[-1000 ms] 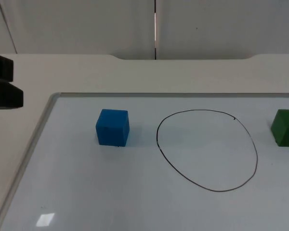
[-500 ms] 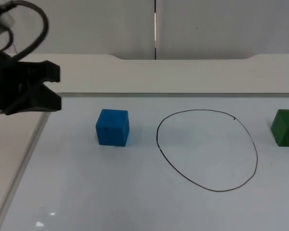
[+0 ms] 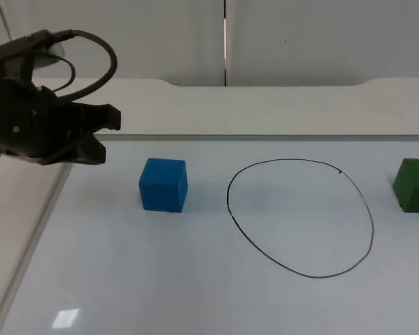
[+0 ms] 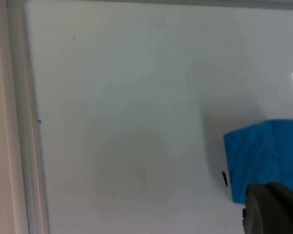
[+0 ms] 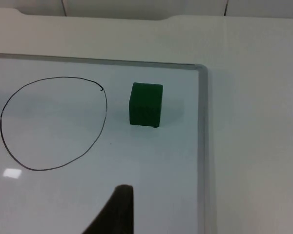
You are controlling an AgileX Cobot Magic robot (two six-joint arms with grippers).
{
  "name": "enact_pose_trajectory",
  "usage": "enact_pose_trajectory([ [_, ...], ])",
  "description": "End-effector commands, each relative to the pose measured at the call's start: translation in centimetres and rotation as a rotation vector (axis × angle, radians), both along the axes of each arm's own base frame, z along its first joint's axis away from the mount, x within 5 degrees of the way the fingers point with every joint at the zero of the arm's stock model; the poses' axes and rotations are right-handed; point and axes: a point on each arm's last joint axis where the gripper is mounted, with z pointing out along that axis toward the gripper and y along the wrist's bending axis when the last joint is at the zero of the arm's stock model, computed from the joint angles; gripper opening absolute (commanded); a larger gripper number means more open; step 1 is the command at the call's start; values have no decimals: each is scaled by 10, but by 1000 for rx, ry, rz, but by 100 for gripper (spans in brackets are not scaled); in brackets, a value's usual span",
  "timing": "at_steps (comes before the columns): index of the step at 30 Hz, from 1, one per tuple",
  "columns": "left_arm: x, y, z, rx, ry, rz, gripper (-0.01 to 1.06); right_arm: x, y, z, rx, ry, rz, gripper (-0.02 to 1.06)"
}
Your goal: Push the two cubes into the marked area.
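Since the earlier frames the left end effector [image 3: 105,136] has swung in from the picture's left edge over the whiteboard [image 3: 126,279] on the counter [image 3: 265,105], while both cubes sit where they were. It now hangs just short of the blue cube [image 3: 163,184], which lies beyond its tips and slightly nearer the camera, apart from them with bare board between. Its two fingers look a little spread, one above the other in the top view, pinching nothing. On the far side of the blue cube from this end effector lies the drawn black ring [image 3: 300,218], the marked area, so end effector, cube and ring fall roughly along one line, and a sideways push away from the arm looks like the move that would carry the cube in. The cube is near the ring's edge but wholly outside it. In the left wrist view the blue cube [image 4: 266,158] sits just past the dark fingertip [image 4: 273,207]. The green cube [image 3: 413,184] rests outside the ring on its opposite side, well apart from the left end effector and much nearer the right arm, which waits; its wrist view looks onto the green cube [image 5: 146,104] just beside the ring [image 5: 53,123]. I cannot tell whether the right end effector [image 5: 118,209] is spread or pressed together.
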Motion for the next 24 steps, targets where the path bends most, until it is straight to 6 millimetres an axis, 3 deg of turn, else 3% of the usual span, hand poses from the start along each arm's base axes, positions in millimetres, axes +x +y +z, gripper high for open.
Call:
enact_pose_trajectory([
  [1, 12, -3, -6, -3, 1, 2, 0, 0, -1, 0, 1, -7, -13, 105],
  [18, 35, -7, -54, -5, 103, -1, 0, 0, 0, 0, 0, -7, -7, 105],
  [24, 38, -8, -55, -11, 103, 2, 0, 0, 0, 0, 0, -7, -7, 105],
])
